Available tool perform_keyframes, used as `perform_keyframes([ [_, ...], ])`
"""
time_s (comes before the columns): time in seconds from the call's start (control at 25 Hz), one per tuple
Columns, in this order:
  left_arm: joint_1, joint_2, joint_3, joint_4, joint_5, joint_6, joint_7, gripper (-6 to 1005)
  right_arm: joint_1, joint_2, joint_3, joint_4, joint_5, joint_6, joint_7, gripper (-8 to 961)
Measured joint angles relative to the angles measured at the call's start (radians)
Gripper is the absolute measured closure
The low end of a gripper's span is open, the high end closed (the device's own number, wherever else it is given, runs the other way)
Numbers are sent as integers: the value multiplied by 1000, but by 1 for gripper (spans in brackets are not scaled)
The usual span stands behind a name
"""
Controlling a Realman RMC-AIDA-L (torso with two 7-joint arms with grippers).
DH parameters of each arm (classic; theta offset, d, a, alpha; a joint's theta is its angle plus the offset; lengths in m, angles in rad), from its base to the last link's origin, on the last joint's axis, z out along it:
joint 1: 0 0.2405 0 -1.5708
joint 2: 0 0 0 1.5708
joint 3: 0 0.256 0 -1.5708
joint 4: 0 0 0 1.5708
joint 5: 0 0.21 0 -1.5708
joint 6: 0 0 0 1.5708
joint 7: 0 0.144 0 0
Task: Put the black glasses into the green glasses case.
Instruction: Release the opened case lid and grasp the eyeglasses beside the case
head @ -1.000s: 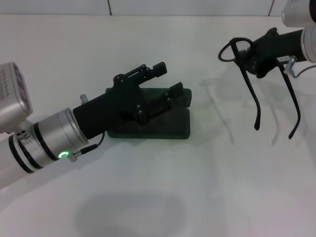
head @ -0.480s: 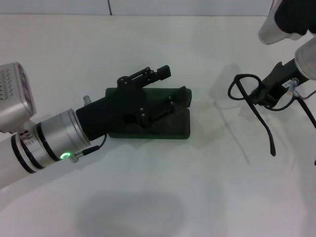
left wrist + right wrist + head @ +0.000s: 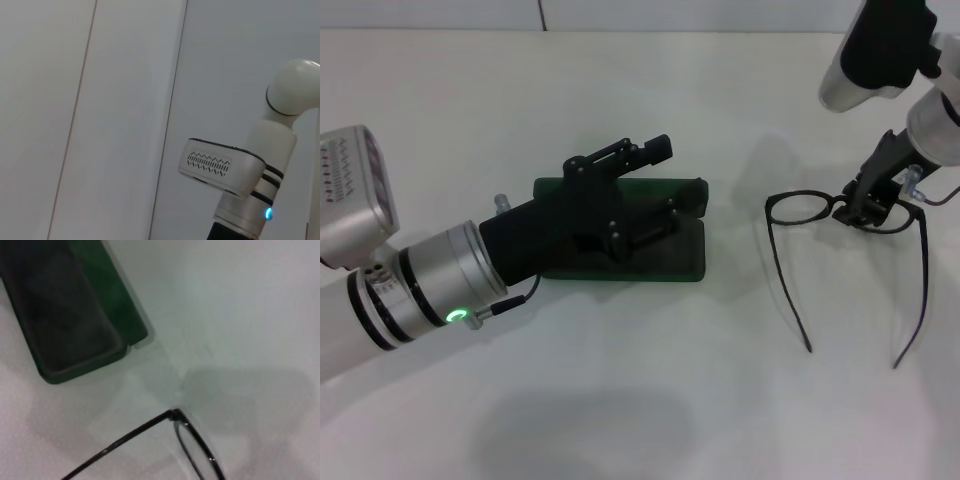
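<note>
The green glasses case lies open at the table's middle, its dark lining showing in the right wrist view. My left gripper reaches over the case from the left, its two black fingers spread apart above the raised lid. The black glasses are to the right of the case, low over the table, with both temple arms unfolded and pointing toward me. My right gripper is opening slightly at the bridge of the glasses. One rim and one temple show in the right wrist view.
The white table runs out on all sides of the case. The right arm's white body hangs over the far right. The left wrist view shows only a wall and a white arm segment.
My right gripper has come down and forward with the glasses, turning them from hanging upright to nearly flat near the table. The left gripper has stayed over the case.
</note>
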Motion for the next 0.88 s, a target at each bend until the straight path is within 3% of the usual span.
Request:
perform_keyframes([
  [0.28,0,0,0,-4,0,0,4,349,-2,1,-7,1,4,18,0,660],
  [0.88,2,0,0,-8,1,0,9,350,0,2,-97,27,55,102,10,688],
])
